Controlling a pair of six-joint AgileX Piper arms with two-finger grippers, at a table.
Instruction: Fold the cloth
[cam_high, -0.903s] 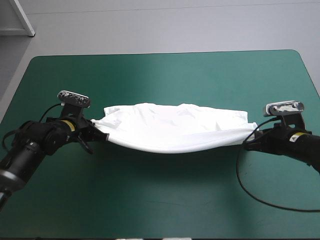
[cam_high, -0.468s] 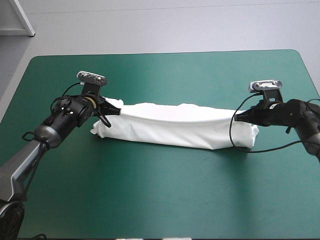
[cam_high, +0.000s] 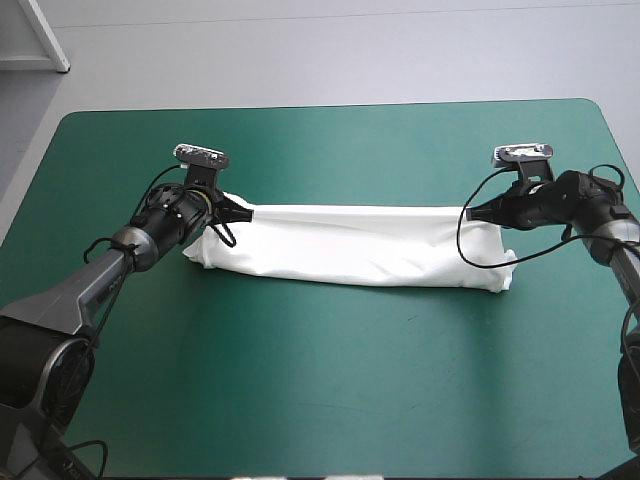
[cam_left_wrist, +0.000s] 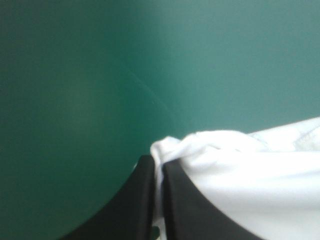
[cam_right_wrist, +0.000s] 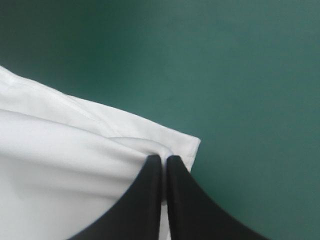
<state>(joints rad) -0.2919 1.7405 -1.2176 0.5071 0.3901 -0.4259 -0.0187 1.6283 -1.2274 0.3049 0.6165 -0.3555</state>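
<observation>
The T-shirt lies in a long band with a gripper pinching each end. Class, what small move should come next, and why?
Probably lower both grippers a little, then open them. The left gripper and right gripper each pinch a far corner of the T-shirt, which seems to be doubled, but its held edge is still up off the teal-green cover, so this fold isn't quite laid.

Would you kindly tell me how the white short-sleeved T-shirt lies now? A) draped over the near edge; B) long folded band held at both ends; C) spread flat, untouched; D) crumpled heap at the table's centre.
B: the white short-sleeved T-shirt lies as a long folded band on the teal-green cover, the left end effector shut on one end and the right end effector on the other.
</observation>
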